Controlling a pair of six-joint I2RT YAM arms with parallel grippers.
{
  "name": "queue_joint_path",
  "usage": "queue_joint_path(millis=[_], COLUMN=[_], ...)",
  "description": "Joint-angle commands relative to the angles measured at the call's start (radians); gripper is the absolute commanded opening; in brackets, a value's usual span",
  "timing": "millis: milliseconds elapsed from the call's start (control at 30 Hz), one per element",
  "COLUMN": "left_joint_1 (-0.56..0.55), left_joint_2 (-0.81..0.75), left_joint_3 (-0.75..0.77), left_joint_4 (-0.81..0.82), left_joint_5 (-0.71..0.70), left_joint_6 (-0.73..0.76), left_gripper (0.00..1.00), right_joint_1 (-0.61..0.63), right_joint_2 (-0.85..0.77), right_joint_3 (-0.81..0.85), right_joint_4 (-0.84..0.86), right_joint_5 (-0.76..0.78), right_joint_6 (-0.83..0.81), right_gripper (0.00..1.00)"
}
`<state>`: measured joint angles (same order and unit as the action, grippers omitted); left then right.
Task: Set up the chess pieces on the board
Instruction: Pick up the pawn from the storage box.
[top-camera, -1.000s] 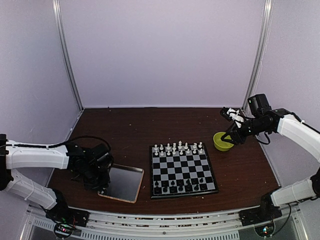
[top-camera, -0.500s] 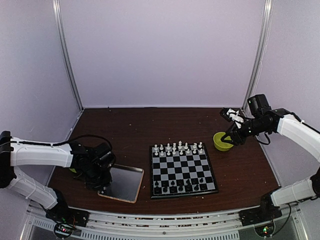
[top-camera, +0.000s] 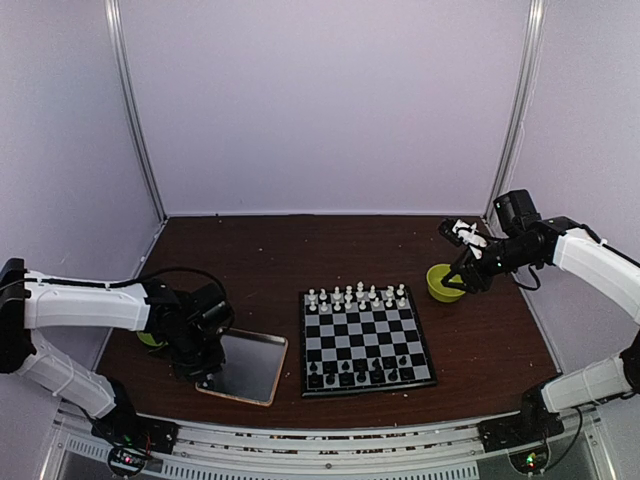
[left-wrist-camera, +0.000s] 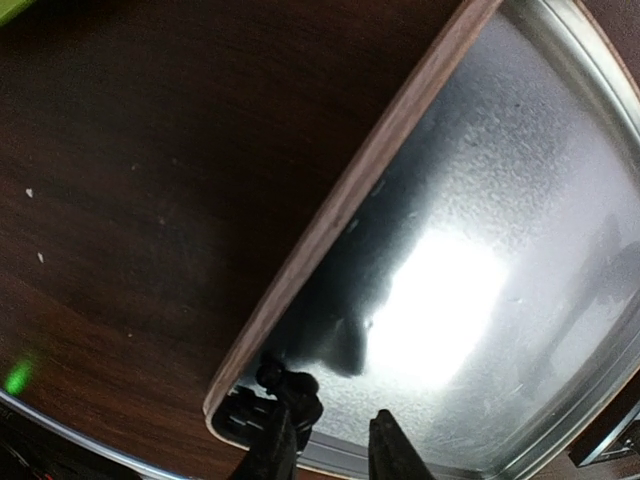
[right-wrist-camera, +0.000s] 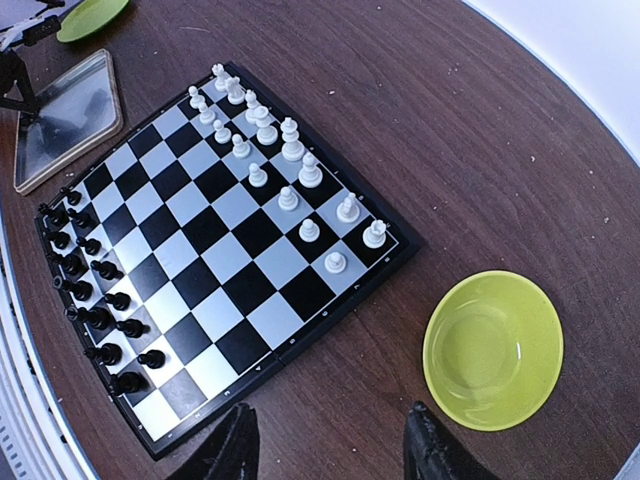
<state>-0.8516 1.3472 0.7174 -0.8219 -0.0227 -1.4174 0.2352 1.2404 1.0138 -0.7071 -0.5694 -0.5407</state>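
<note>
Two black pieces sit in the near-left tray (left-wrist-camera: 520, 180) corner, just ahead of my left claw (left-wrist-camera: 328, 425), tips slightly apart.

The left arm (top-camera: 90, 305) is extended low toward 3 o'clock, the left end effector (left-wrist-camera: 330, 425) turned down, narrowly parted. The right arm (top-camera: 590, 255) is raised toward 9 o'clock, the right end effector (right-wrist-camera: 325, 425) spread wide.

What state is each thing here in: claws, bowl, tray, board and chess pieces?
metal tray: flat, dark lumps in one corner
left gripper: slightly open at the metal tray's corner
right gripper: wide open, empty
bowl: upright, empty
board: flat, middle squares bare
white pieces: upright in two rows
black pieces: upright along the opposite edge
</note>
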Motion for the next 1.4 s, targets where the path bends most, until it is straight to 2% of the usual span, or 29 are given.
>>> queue_joint_path(millis=[0, 500, 833, 1133, 1233, 1367], left_joint_1=[0.006, 0.018, 0.020, -0.003, -0.029, -0.066], left_joint_2=[0.015, 0.120, 0.210, 0.239, 0.210, 0.149], left_joint_3=[0.019, 0.036, 0.098, 0.215, 0.199, 0.100], left_joint_4=[-0.025, 0.000, 0.019, 0.035, 0.079, 0.240], left_joint_5=[0.005, 0.001, 0.028, 0.010, -0.036, -0.074], left_joint_6=[-0.020, 0.010, 0.121, 0.478, 0.579, 0.735], left_gripper=[0.26, 0.26, 0.14, 0.05, 0.07, 0.08], right_joint_1=[-0.007, -0.007, -0.007, -0.009, -0.009, -0.008], right_joint_2=[0.004, 0.010, 0.014, 0.016, 0.014, 0.003], right_joint_3=[0.025, 0.025, 0.026, 0.028, 0.028, 0.025], right_joint_4=[-0.008, -0.015, -0.019, -0.020, -0.009, 0.015], right_joint_5=[-0.016, -0.019, -0.024, -0.029, -0.021, -0.019], right_joint_6=[-0.011, -0.016, -0.018, -0.013, 0.001, 0.034], right_gripper=[0.49, 0.49, 0.49, 0.49, 0.49, 0.49])
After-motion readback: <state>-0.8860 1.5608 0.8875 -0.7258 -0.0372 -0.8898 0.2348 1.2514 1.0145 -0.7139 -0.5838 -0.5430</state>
